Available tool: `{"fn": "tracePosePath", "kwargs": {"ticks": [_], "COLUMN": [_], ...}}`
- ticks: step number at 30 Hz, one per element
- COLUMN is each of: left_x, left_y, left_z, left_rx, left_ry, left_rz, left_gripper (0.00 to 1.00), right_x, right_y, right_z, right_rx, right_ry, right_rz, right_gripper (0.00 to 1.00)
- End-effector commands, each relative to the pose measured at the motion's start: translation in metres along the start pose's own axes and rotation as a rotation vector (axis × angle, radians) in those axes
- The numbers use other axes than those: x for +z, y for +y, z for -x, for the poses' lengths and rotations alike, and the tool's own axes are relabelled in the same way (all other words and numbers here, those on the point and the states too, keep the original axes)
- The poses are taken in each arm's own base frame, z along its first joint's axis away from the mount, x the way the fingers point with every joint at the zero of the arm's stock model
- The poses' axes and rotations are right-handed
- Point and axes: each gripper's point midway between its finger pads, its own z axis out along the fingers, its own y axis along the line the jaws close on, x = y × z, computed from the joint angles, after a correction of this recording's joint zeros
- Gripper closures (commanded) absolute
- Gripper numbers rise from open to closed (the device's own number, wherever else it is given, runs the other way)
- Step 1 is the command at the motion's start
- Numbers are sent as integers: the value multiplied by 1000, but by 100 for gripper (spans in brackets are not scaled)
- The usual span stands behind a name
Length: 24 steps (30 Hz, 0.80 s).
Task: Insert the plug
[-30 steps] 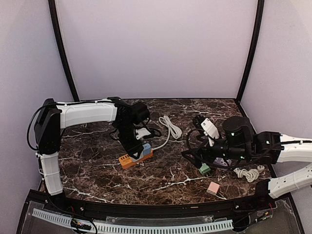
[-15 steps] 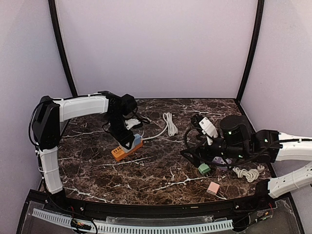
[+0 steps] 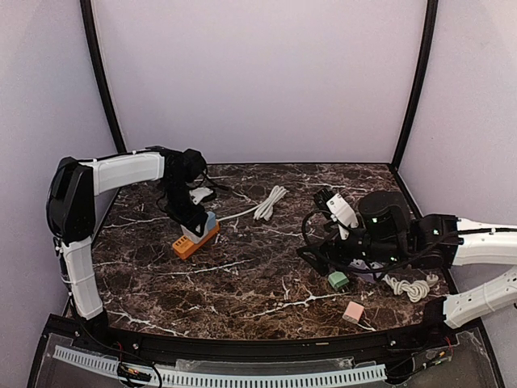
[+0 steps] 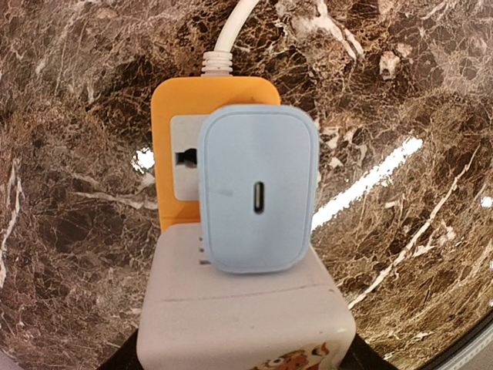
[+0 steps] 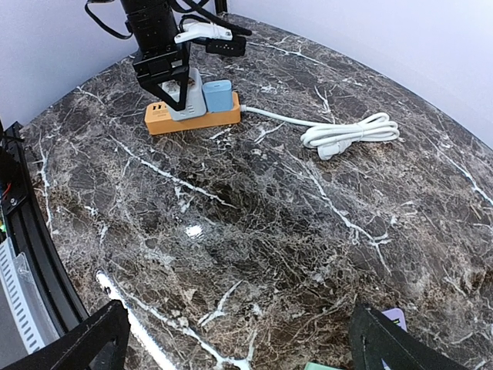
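Looks like a robot lab test booth. Plain pale walls (image 3: 258, 81) and black frame poles (image 3: 102, 81) box in a marble-look table (image 3: 258, 283).

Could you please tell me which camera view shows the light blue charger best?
The left wrist view: the light blue charger sits large and centred on the orange power strip, its port facing the camera. The top external view shows only a small blue patch; the right wrist view shows it small and far away.

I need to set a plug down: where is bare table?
Bare marble lies between the orange power strip and the green plug, and along the near edge left of the pink plug. Crowded on the right: plugs, knotted cord.
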Motion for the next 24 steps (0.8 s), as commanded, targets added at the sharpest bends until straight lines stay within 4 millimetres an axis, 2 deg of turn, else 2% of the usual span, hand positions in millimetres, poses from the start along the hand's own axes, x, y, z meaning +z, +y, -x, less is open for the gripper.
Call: {"fn": "tracePosePath", "kwargs": {"ticks": [1,4,5,10,15,17,19,24], "left_x": [43,40,39,28,10,2,-3,-10], "left_y": [18,18,18,19,16,18,20,21], "left_z": [-32,-30,-29,-22,-14,-11,-9,-9], "left_rx": [-44,-42,-39,-30,-26,-26,-23,-22], "left_ry": [138,125,119,92,66,49,45,40], "left_rz": [53,53,57,62,47,57,68,76], "left_gripper": [88,72,70,47,37,27,4,1], "right_x": [-1,0,0,2,4,5,6,9], "right_y": [-3,-3,-3,-4,-4,-5,-4,-3], "right_z": [12,13,12,14,14,13,12,12], "right_rx": [30,31,31,28,30,32,34,29], "right_ry": [-24,-23,-22,-21,-14,-7,-2,5], "right_rz": [-21,-25,-26,-31,-40,-44,-44,-45], "right_gripper": [2,1,1,1,1,1,1,1]}}
